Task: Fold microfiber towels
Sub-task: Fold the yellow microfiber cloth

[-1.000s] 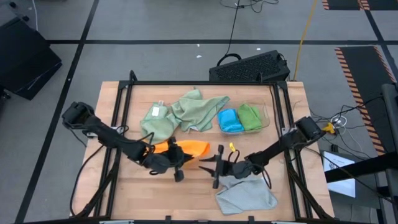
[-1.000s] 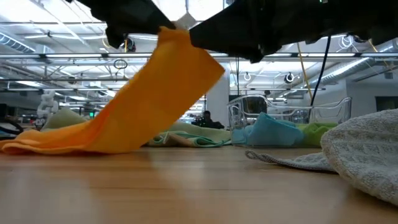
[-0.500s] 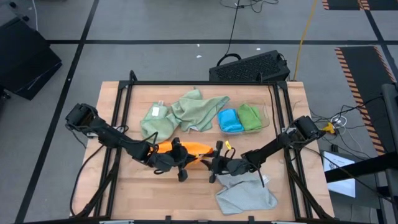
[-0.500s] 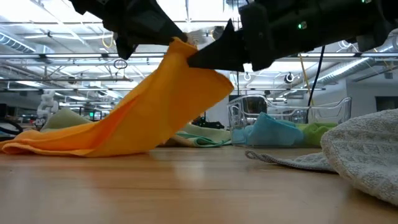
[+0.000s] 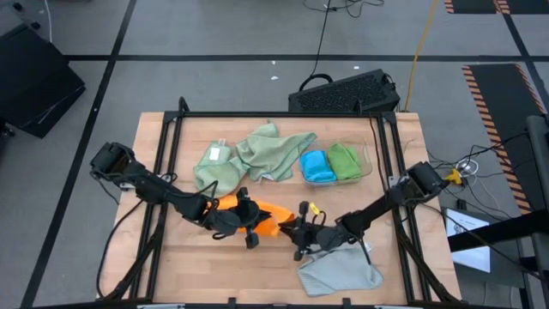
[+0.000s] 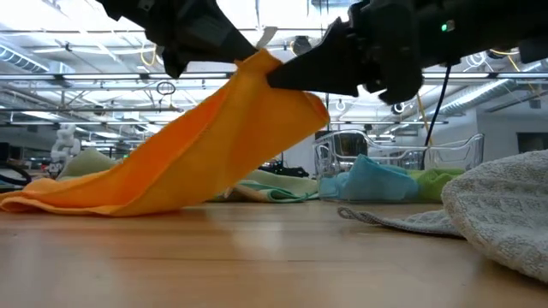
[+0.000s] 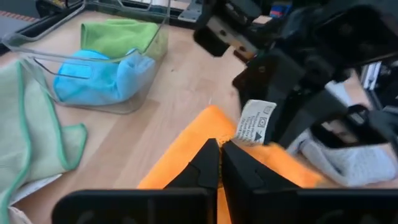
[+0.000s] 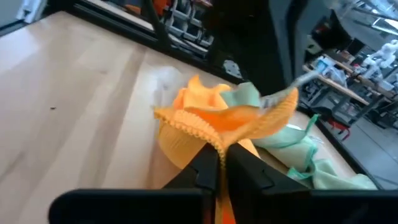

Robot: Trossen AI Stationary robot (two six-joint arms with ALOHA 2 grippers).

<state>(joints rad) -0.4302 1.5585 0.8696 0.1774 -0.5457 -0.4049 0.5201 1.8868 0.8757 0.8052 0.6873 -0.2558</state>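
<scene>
Orange towel (image 6: 184, 162) near table (image 5: 274, 266) centre, beside grey towel (image 5: 340, 272): right end effector (image 5: 292, 232) has just closed on its raised edge, joining left end effector (image 5: 256, 230) already pinching it, but one corner still hangs free.

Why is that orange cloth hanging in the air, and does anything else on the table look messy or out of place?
Both grippers, left and right, pinch the orange towel and lift one end; its other end drags on the table. The two sage towels lie crumpled and overlapping, and the grey towel sits rumpled at the table's front edge.
</scene>
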